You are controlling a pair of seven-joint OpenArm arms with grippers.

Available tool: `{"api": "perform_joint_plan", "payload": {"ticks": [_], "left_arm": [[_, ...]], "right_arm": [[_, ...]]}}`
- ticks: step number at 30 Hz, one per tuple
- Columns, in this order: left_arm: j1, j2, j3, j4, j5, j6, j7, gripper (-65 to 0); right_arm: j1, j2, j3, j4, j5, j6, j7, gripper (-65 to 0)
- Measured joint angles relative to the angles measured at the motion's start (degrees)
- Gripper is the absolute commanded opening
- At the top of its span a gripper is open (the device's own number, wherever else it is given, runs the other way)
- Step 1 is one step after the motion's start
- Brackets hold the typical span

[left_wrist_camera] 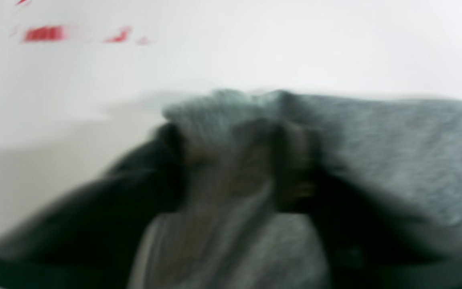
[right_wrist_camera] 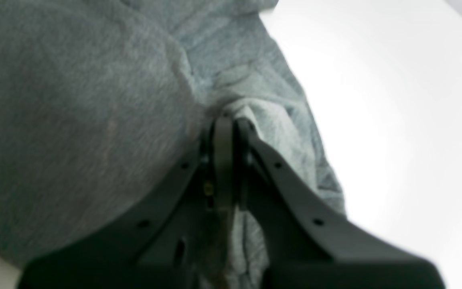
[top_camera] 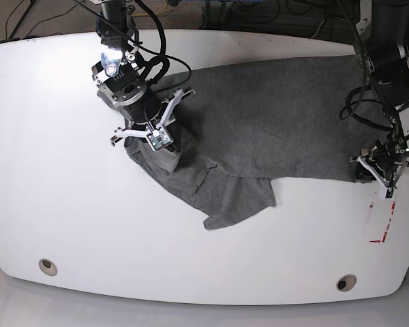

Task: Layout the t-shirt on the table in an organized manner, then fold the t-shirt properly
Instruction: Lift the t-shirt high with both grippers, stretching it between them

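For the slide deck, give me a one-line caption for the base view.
Two arms work on the grey t-shirt on the white table: right pincer at one edge, left pincer at the opposite edge.

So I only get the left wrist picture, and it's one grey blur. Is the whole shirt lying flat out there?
Observer: No. The base view shows the t-shirt spread over the table, but its lower left part is bunched and folded over.
Operator: Is the other arm doing anything?
Observer: Yes. The right gripper is shut on a bunch of cloth at that bunched side.
Operator: And where is my arm?
Observer: The left gripper is at the shirt's right corner in the base view, near the table's edge.
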State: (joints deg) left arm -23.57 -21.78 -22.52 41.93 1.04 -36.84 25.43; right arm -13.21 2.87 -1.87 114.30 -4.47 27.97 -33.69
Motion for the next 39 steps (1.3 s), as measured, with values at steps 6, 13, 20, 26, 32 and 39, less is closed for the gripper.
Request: {"api": "perform_joint_plan", "payload": {"ticks": [6, 13, 20, 26, 32, 39], "left_arm": [[0.0, 0.0, 0.0, -0.2, -0.1, 0.0, 0.0, -64.2], [0.1, 0.7, -0.2, 0.8, -0.2, -0.2, 0.0, -65.0], [1.6, 2.0, -2.5, 10.8, 0.5, -3.7, 10.9, -65.0], [3.0, 1.5, -6.1, 24.8, 0.8, -3.5, 19.6, -65.0], [2.4, 2.6, -6.2, 37.5, 1.0, -3.0, 27.0, -65.0], [1.7, 5.2, -5.6, 49.4, 0.2, -3.7, 32.2, -65.0]], "right_arm": [[0.4, 0.0, 0.0, 0.0, 0.0, 0.0, 0.0, -65.0], [1.5, 0.0, 0.1, 0.0, 0.0, 0.0, 0.0, -65.0], [1.8, 0.6, 1.5, 0.0, 0.1, 0.2, 0.0, -65.0], [4.6, 2.2, 2.5, 0.1, -0.2, 0.0, -0.6, -65.0], [9.0, 3.0, 2.2, -0.1, 0.0, 0.2, -0.8, -65.0], [16.0, 5.2, 2.2, -4.0, 0.2, 0.5, -0.7, -65.0]]}}
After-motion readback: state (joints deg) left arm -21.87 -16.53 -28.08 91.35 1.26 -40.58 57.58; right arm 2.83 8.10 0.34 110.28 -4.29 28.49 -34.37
